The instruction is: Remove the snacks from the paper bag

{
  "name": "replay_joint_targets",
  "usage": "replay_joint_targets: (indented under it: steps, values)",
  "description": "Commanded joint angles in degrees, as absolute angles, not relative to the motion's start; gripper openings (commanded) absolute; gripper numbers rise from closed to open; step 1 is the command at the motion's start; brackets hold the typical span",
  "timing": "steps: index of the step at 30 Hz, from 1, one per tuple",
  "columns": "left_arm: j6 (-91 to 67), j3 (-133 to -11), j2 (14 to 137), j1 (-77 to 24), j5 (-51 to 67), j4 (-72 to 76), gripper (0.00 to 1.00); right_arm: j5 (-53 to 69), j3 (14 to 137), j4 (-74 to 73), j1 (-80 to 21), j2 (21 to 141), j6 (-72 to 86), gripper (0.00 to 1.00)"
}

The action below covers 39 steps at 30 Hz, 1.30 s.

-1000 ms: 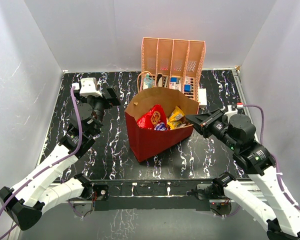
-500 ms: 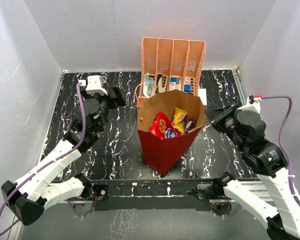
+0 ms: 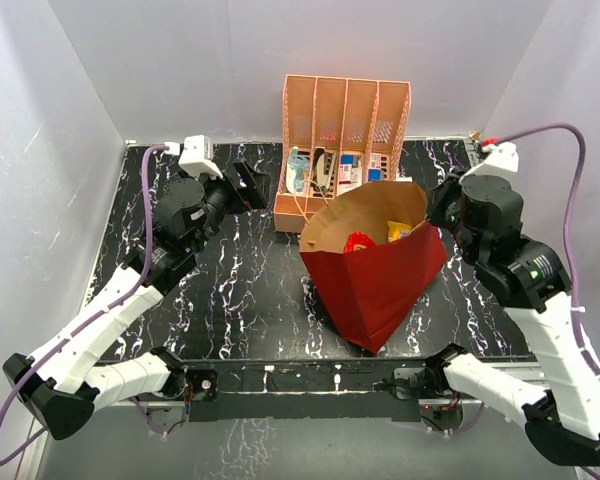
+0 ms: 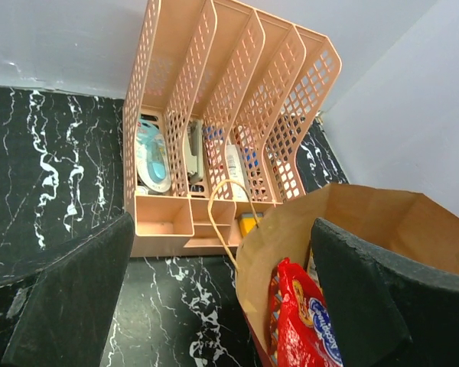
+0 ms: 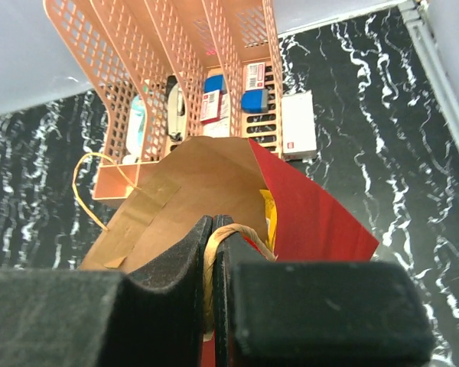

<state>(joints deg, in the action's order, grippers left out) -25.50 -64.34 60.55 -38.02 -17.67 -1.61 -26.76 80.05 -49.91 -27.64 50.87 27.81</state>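
The snacks (image 3: 358,241) lie inside the paper bag (image 3: 380,290), which tilts right of centre over the counter (image 3: 240,290), just in front of the peach rack (image 3: 345,110). Your right hand (image 5: 213,229) is clenched on the bag's twine handle (image 5: 209,275); your left hand (image 3: 242,188) hangs released beside the rack

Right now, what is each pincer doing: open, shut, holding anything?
Left pincer: open, holding nothing.
Right pincer: shut on the twine handle of the paper bag.
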Motion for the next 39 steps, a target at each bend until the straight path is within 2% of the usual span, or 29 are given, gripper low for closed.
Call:
replay_joint_targets:
  steps: [1, 8, 13, 21, 28, 36, 39]
  values:
    - [-28.39, -66.32, 60.88, -38.39, -14.73, -4.32, 0.98, -26.13, 86.48, -40.45, -27.53, 53.03, 14.08, 0.08]
    - [-29.74, -66.62, 63.12, -38.67, -11.52, -7.21, 0.98, -2.99, 87.57, -40.68, -27.59, 54.83, 4.17, 0.08]
    - [-29.44, -69.34, 67.54, -38.67, -10.60, -12.88, 0.98, 4.63, 84.63, -42.34, -27.57, 54.15, 5.67, 0.08]
    - [-31.07, -79.43, 80.68, -38.03, -5.33, -22.63, 0.98, 2.19, 80.14, -41.35, -27.53, 48.68, 10.97, 0.08]
    - [-34.55, -78.55, 81.65, -37.53, -0.12, -21.56, 0.98, 0.52, 78.28, -43.82, -27.53, 47.50, 12.52, 0.08]
    - [-35.76, -76.53, 77.92, -37.16, -12.72, -26.54, 0.99, -0.86, 78.76, -46.57, -27.58, 46.49, 14.07, 0.08]
    - [-34.52, -76.74, 77.28, -36.92, -11.01, -25.83, 0.99, -1.50, 79.01, -47.38, -27.52, 46.41, 14.43, 0.08]
